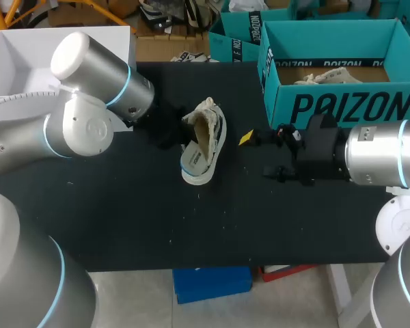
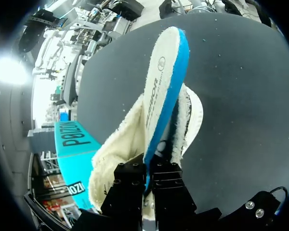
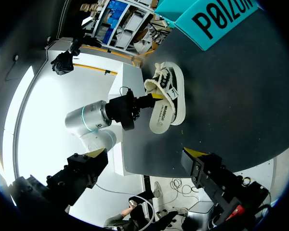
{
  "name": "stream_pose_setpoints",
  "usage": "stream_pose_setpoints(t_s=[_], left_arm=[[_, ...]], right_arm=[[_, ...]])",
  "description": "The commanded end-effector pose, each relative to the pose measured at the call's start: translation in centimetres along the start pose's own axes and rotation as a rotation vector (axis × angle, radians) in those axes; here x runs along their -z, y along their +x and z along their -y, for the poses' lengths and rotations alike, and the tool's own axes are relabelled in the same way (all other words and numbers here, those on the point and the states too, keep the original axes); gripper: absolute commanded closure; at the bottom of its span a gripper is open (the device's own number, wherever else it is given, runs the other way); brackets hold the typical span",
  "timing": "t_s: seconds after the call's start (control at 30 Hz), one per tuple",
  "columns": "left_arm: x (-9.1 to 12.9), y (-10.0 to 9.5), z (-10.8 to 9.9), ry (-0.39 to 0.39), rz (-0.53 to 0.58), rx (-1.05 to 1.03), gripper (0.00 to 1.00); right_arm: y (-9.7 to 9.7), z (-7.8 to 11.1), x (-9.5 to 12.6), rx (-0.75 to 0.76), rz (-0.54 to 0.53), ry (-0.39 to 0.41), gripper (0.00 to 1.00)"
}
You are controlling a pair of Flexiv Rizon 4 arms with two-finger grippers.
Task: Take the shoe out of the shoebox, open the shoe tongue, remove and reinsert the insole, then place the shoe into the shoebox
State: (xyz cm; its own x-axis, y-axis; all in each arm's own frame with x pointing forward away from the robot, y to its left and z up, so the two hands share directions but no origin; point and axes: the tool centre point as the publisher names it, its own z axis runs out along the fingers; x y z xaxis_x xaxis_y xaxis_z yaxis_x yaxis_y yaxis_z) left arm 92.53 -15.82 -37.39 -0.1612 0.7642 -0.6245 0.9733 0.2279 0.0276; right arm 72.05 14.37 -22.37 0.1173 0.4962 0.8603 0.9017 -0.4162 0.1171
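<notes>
Left wrist view shows my left end effector [image 2: 147, 180] pressed together on the front part of the insole [image 2: 166, 86], which runs out ahead of the fingers with its blue edge up. Around it is the fleecy mouth of the shoe [image 2: 120, 144]. I judge the insole to be only partly seated.

The shoe stands on its sole near the middle of the counter [image 1: 123, 219], left of the teal shoebox [image 1: 342, 102] at the far right. My right end effector [image 3: 144, 154] is spread wide and holds nothing, just right of the shoe.

The insole looks thin, light and floppy, so a pinch at one end will let the far tip sag or fold. The shoe is soft and light and will likely slide when pushed. I'd have the right end effector take the firmer heel wall or sole edge, not the plush lining.
</notes>
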Motion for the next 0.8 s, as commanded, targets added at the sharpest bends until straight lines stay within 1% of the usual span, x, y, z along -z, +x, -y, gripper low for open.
stream_pose_setpoints(t_s=[0.03,0.17,0.27,0.37,0.4,0.43,0.47,0.5,0.53,0.57,0.67,0.8], left_arm=[[0.1,-0.5,-0.2,-0.023,-0.018,0.003,1.0],[0.1,-0.4,-0.7,-0.058,-0.05,0.02,1.0],[0.1,-0.2,-0.7,-0.049,-0.05,0.026,1.0],[0.0,0.0,-0.3,-0.029,-0.045,0.025,1.0],[0.1,0.0,-0.1,-0.021,-0.04,0.027,0.96],[0.3,0.0,0.1,-0.013,-0.032,0.031,0.87],[0.5,0.0,0.3,-0.005,-0.024,0.031,0.74],[0.8,-0.1,0.6,0.001,-0.019,0.027,0.64],[1.1,-0.2,0.8,0.003,-0.013,0.02,0.56],[1.4,-0.3,1.1,0.005,-0.008,0.017,0.51],[2.3,-0.3,1.7,0.017,0.011,0.012,0.48],[2.7,-0.2,2.5,0.027,0.025,0.008,0.51]], right_arm=[[0.0,0.0,0.0,0.0,0.001,0.001,0.0],[0.0,0.0,0.0,0.0,0.001,0.001,0.0],[0.0,0.0,0.0,0.0,0.001,0.001,0.0],[0.0,0.0,0.0,0.0,0.001,0.001,0.0],[0.0,0.0,0.0,0.0,0.001,0.001,0.0],[0.0,0.0,0.0,0.0,0.001,0.001,0.0],[0.0,0.0,0.0,0.0,0.001,0.001,0.0],[0.0,0.0,0.0,0.0,0.001,0.001,0.0],[0.0,0.0,0.0,0.0,0.001,0.001,0.0],[0.0,0.0,0.0,0.0,0.001,0.001,0.0],[0.0,0.0,0.0,0.0,0.001,0.001,0.0],[0.0,0.0,0.0,0.0,0.001,0.001,0.0]])
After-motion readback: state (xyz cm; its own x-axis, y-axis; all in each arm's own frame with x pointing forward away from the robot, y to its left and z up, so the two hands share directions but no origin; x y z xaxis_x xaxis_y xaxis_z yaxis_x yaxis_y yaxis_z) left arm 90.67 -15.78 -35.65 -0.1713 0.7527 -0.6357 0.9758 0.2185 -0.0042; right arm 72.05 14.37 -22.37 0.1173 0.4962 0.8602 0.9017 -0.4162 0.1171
